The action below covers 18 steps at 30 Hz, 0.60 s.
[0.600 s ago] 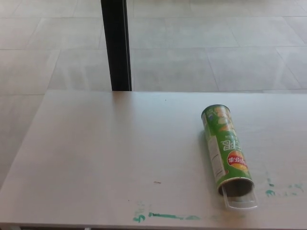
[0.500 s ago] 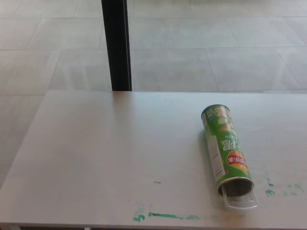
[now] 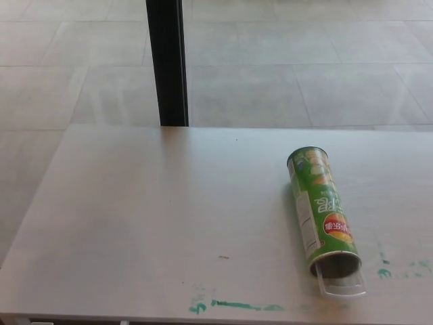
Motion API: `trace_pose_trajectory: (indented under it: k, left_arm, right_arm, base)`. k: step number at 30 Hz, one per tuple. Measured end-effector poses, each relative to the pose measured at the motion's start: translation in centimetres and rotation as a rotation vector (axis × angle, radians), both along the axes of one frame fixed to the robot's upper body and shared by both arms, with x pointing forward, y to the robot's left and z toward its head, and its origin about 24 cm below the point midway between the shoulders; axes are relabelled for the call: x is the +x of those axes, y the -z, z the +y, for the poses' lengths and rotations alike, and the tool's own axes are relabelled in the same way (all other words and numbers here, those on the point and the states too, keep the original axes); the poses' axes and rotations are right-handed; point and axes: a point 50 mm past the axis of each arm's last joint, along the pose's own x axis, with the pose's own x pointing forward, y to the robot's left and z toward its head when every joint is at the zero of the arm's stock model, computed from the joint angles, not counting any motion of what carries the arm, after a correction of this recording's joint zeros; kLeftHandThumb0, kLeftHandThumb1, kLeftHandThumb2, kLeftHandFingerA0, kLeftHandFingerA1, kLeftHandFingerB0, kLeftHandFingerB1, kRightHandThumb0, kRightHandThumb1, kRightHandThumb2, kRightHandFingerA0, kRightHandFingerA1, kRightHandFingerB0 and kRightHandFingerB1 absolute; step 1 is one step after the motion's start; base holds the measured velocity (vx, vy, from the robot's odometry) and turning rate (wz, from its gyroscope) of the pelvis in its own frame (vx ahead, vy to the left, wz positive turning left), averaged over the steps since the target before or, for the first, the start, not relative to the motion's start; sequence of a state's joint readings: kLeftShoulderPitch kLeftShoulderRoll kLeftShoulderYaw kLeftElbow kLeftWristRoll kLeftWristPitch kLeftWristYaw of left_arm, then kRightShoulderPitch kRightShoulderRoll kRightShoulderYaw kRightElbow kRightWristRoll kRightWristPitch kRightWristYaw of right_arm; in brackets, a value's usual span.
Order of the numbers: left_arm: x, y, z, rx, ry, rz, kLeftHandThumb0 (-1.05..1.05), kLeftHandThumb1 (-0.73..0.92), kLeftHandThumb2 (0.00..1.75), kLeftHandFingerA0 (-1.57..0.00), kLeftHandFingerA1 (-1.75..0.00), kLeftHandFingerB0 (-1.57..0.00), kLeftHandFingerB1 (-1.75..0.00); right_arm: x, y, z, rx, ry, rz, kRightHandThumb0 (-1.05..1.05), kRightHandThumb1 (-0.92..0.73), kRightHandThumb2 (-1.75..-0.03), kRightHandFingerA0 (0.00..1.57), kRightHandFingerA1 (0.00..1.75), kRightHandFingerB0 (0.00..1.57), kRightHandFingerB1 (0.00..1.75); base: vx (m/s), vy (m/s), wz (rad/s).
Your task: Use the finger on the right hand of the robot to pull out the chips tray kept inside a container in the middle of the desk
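Green can (image 3: 322, 209) lies on its side on the desk (image 3: 155, 223), right of centre, closed end toward the far edge, open mouth toward the near edge. Label: green ground, pale chip pictures near the far end, white lettering running along the body (too blurred to read), a red oval badge with yellow below it near the mouth, and a white panel of fine print on the left flank, illegible. Brand cannot be made out. Clear plastic tray (image 3: 342, 285) sits inside the can; its lip sticks out just past the mouth and rests on the desk. Desk top is pale grey-white and matte. Teal marker smears (image 3: 233, 306) run along the near edge left of the can, with more teal dabs (image 3: 399, 267) just right of the mouth. One small brown speck (image 3: 222, 256) near the middle. Behind the desk: a black post (image 3: 168, 63) rising from the far edge, and a floor (image 3: 304, 61) of large pale tiles with grey joints, faintly glossy. Neither hand shows in the head view, so their state cannot be told.
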<state>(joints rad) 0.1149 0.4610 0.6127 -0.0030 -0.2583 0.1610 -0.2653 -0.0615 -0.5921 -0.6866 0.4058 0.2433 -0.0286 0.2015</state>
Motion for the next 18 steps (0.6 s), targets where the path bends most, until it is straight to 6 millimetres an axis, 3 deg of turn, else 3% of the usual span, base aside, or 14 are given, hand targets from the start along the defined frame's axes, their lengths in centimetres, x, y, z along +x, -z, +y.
trace_pose_trajectory:
  k: [2, 3, 4, 5, 7, 8, 9, 10, 11, 12, 15, 16, 18]
  left_arm:
    - [0.8, -2.2, -0.3, 0.039, 0.007, -0.080, -1.00, 0.57, 0.77, -0.71, -1.18, -0.45, -1.22]
    - [1.1, -3.3, -0.5, 0.057, 0.009, -0.119, -1.00, 0.57, 0.77, -0.71, -1.18, -0.45, -1.22]
    - [1.3, -4.2, -0.6, 0.072, 0.011, -0.153, -1.05, 0.63, 0.72, -0.74, -1.19, -0.49, -1.27]
    - [1.5, -5.1, -0.8, 0.088, 0.012, -0.184, -1.05, 0.46, 1.10, -0.79, -1.15, -0.56, -1.09]
    - [1.8, -6.5, -1.2, 0.115, 0.017, -0.238, -1.04, 0.45, 1.09, -0.71, -1.11, -0.53, -1.07]
    - [1.9, -7.1, -1.5, 0.126, 0.022, -0.264, -1.00, 0.44, 1.07, -0.55, -1.12, -0.43, -1.00]
    - [2.1, -7.7, -1.9, 0.138, 0.030, -0.290, -0.94, 0.62, 0.71, -0.45, -1.14, -0.39, -1.02]
    - [2.2, -8.2, -2.3, 0.150, 0.041, -0.310, -0.82, 0.56, 0.75, -0.40, -1.11, -0.30, -0.99]
    - [2.3, -8.7, -2.7, 0.163, 0.053, -0.330, -0.70, 0.52, 0.78, -0.38, -1.01, -0.33, -0.86]
    - [2.4, -9.1, -3.2, 0.176, 0.068, -0.347, -0.69, 0.42, 1.02, -0.50, -0.87, -0.40, -0.74]
    - [2.8, -10.1, -5.1, 0.218, 0.135, -0.385, -0.58, 0.36, 0.89, -0.40, -0.69, -0.41, -0.64]
    - [3.0, -10.3, -6.1, 0.236, 0.171, -0.391, -0.65, 0.56, 0.57, -0.47, -0.64, -0.49, -0.55]
    - [3.4, -10.5, -8.1, 0.274, 0.252, -0.396, -0.62, 0.57, 0.56, -0.43, -0.67, -0.44, -0.54]
  right_arm:
    - [0.7, -1.6, 0.8, -0.038, -0.036, -0.057, -0.56, -0.65, -0.60, 0.63, 0.56, 0.33, 0.41]
    - [1.0, -2.4, 1.3, -0.058, -0.055, -0.081, -0.56, -0.65, -0.60, 0.63, 0.56, 0.33, 0.41]
    - [1.3, -3.1, 1.7, -0.079, -0.074, -0.102, -0.59, -0.49, -0.90, 0.55, 0.65, 0.30, 0.53]
    - [1.5, -3.7, 2.2, -0.099, -0.092, -0.121, -0.50, -0.63, -0.59, 0.62, 0.54, 0.36, 0.35]
    - [1.8, -4.8, 3.2, -0.136, -0.132, -0.152, -0.52, -0.63, -0.59, 0.60, 0.52, 0.36, 0.34]
    - [2.0, -5.3, 3.8, -0.154, -0.156, -0.165, -0.56, -0.64, -0.59, 0.56, 0.49, 0.31, 0.34]
    - [2.2, -5.7, 4.5, -0.176, -0.187, -0.174, -0.50, -0.64, -0.58, 0.51, 0.49, 0.28, 0.34]
    - [2.3, -6.1, 5.2, -0.196, -0.215, -0.180, -0.44, -0.65, -0.59, 0.48, 0.49, 0.26, 0.34]
    - [2.5, -6.3, 5.9, -0.213, -0.244, -0.185, -0.45, -0.64, -0.58, 0.51, 0.47, 0.30, 0.32]
    - [2.6, -6.5, 6.6, -0.229, -0.272, -0.188, -0.50, -0.63, -0.59, 0.52, 0.45, 0.30, 0.31]
    - [2.9, -6.8, 8.9, -0.277, -0.366, -0.185, -0.55, -0.66, -0.60, 0.51, 0.42, 0.30, 0.31]
    - [3.1, -6.8, 9.9, -0.296, -0.405, -0.181, -0.56, -0.65, -0.60, 0.54, 0.41, 0.31, 0.31]
    - [3.2, -6.7, 11.8, -0.331, -0.485, -0.169, -0.55, -0.66, -0.60, 0.50, 0.45, 0.29, 0.31]
  base:
    - [0.00, 0.000, 0.00]
    - [0.00, 0.000, 0.00]
    - [0.00, 0.000, 0.00]
    - [0.00, 0.000, 0.00]
    - [0.00, 0.000, 0.00]
    - [0.00, 0.000, 0.00]
    - [0.00, 0.000, 0.00]
    - [0.00, 0.000, 0.00]
    - [0.00, 0.000, 0.00]
    - [0.00, 0.000, 0.00]
    - [0.00, 0.000, 0.00]
    - [0.00, 0.000, 0.00]
    - [0.00, 0.000, 0.00]
